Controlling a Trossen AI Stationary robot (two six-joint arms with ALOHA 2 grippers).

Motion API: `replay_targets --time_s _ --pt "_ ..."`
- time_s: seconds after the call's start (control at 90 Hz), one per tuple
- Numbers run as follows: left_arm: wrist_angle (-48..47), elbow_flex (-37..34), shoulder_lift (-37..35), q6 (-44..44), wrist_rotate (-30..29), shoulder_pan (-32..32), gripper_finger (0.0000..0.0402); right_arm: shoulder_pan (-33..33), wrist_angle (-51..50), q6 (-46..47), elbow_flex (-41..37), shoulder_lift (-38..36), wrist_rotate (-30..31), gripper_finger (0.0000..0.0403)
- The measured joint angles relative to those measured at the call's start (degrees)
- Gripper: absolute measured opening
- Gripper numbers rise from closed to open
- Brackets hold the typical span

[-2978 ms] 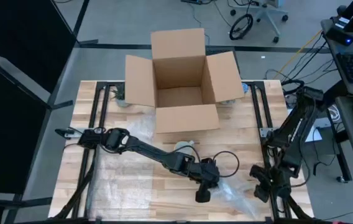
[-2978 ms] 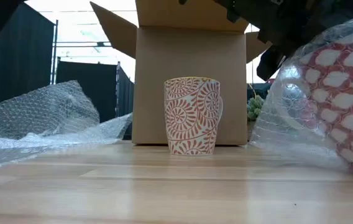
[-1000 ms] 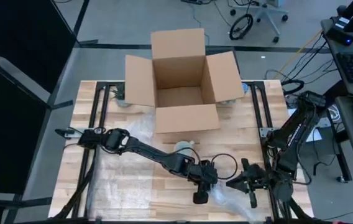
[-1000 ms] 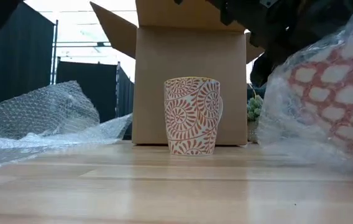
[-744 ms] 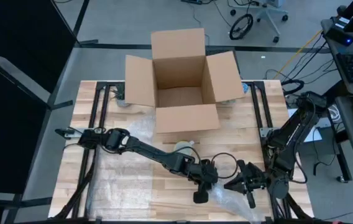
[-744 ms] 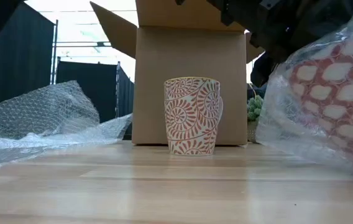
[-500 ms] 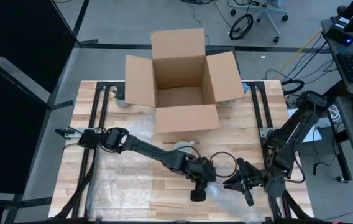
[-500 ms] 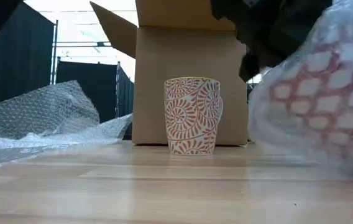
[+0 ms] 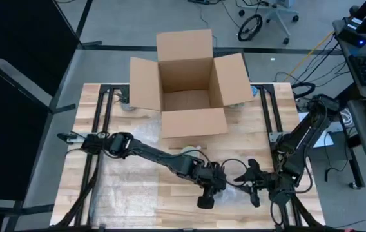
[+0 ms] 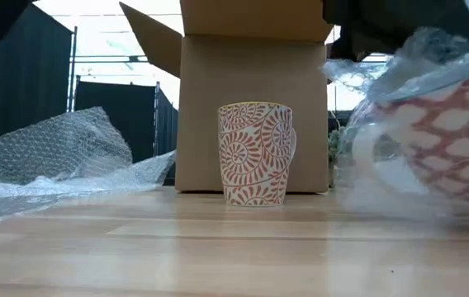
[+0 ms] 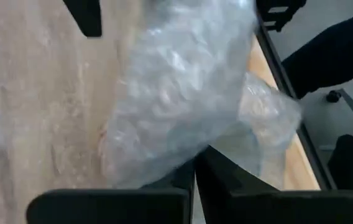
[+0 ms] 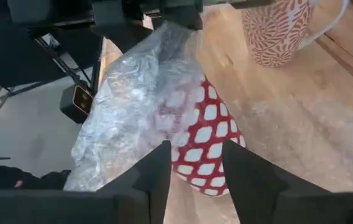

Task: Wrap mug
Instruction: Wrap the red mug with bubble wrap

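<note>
A mug with a red lattice pattern (image 12: 199,139) lies on its side at the table's near right, covered in clear bubble wrap (image 11: 183,93). My left gripper (image 9: 214,188) is shut on that wrap above the mug. My right gripper (image 12: 194,171) is open, with its fingers on either side of the wrapped mug's end. I cannot tell whether they touch it. A second mug with red swirls (image 10: 257,153) stands upright on its base in front of the box. My left gripper pinches a bunched part of the bubble wrap (image 11: 178,163) between its two shut fingers. The fingers slant down from above. The wrap spreads out from the fingers and drapes over the lying mug (image 10: 441,140), whose lower side rests on the table.
A large open cardboard box (image 9: 186,84) stands at the far centre. More bubble wrap (image 10: 53,157) lies crumpled over the table's left half. Black rails (image 9: 270,116) run along both sides of the table.
My right gripper has swung up from the near right edge and gone left toward the wrapped mug. The wrap and the mug inside it have shifted under my left gripper, which stays shut on the wrap. The swirl mug has kept still.
</note>
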Motion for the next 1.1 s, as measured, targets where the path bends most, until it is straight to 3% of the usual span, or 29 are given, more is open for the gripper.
replay_targets --time_s 0.289,0.5,0.8,0.956,1.1 --pt "3.21 -0.06 0.65 0.54 -0.29 0.62 0.0 0.02 0.03 1.07 0.0 3.79 -0.06 0.0128" --pt "4.29 -0.06 0.83 0.56 -0.29 0.82 0.0 0.04 -0.17 7.01 0.0 8.77 -0.01 0.013" --pt "5.36 -0.06 0.81 0.57 -0.45 0.88 0.0003 0.64 0.82 8.6 0.0 10.7 -0.45 0.0172" --pt "5.76 -0.06 0.81 0.62 -0.49 0.88 0.0035 0.89 1.21 7.14 0.0 10.7 -0.67 0.0196" --pt "5.82 -0.06 0.81 0.99 -0.54 0.96 0.0092 0.87 1.64 5.26 0.0 10.7 -0.78 0.0203"
